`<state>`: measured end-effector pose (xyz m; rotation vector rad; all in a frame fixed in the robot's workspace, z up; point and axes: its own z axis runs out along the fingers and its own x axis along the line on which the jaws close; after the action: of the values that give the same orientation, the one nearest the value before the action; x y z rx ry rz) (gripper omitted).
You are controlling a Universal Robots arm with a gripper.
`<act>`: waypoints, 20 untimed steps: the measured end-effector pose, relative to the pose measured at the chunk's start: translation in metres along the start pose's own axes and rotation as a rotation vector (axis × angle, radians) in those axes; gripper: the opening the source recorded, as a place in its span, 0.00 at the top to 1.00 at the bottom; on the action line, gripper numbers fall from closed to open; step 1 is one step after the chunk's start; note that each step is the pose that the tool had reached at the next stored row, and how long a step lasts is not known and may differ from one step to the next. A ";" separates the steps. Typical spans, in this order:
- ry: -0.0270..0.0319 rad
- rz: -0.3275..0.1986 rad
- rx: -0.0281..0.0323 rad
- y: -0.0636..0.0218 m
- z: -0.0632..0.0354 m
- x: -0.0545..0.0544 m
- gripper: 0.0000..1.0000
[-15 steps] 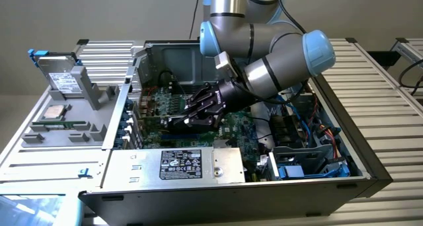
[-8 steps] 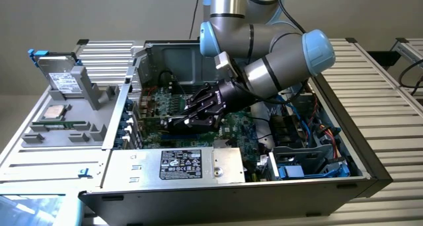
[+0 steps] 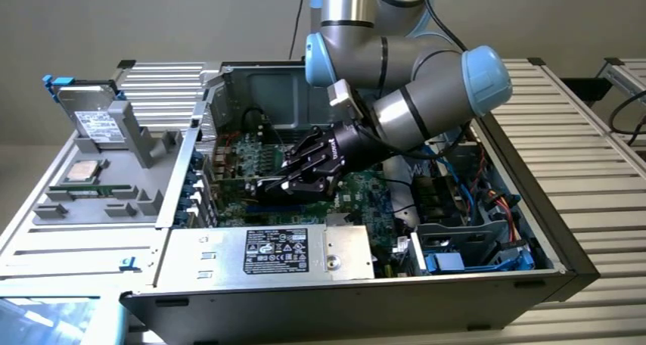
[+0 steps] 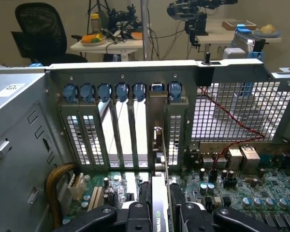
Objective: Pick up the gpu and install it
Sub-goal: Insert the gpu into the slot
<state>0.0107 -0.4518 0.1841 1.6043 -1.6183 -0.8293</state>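
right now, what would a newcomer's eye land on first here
The grey and blue robot arm reaches down into the open computer case in the middle of the exterior view. Its black hand grips the gpu on edge over the green motherboard. The card's bracket end stands close to the rear slot row, topped with blue clips.
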 end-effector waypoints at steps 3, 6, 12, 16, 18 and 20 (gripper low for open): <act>-0.0009 -0.002 0.0000 0.0000 -0.0001 0.000 0.72; -0.0042 -0.006 0.0001 0.0000 0.0000 0.000 0.72; -0.0079 -0.012 0.0002 -0.0001 0.0000 0.000 0.72; -0.0122 -0.019 0.0023 -0.0001 0.0000 0.000 0.72; -0.0146 -0.022 0.0029 -0.0002 0.0000 0.000 0.72; -0.0153 -0.023 0.0036 -0.0002 0.0003 0.000 0.72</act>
<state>0.0106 -0.4520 0.1837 1.6259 -1.6154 -0.8532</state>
